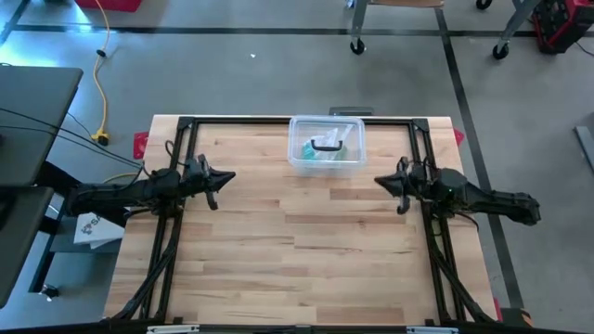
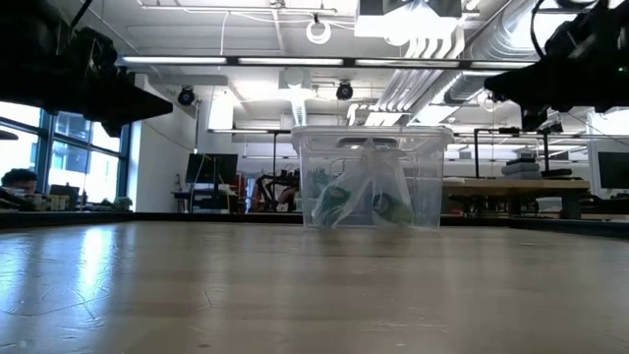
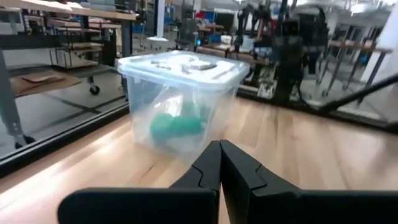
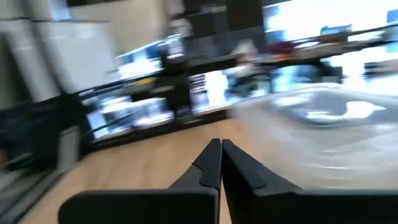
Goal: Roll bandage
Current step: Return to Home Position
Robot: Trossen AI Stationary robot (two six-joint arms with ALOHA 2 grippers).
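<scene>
Across the near half of the wooden table (image 1: 306, 264) the boards carry no objects. Midway back, the two arms are held over opposite sides. The left gripper (image 1: 226, 176) points inward toward the centre, and its wrist view shows its fingers (image 3: 208, 163) pressed together with nothing between them. The right gripper (image 1: 380, 182) faces it from the other side, well apart, and its fingers (image 4: 210, 158) likewise meet tip to tip on nothing.

Farther back, close to the far edge and between the two arms, stands the transparent bin (image 1: 295, 153). Its longer side runs left to right across the table. Its lid (image 1: 327, 125) is on, with a dark handle (image 1: 325, 144) on top. Inside are the green bandages (image 2: 337, 203) in clear wrapping, resting on the bin's floor, the wrapping rising to a peak above them. Which way their long axes point cannot be made out through the plastic.
</scene>
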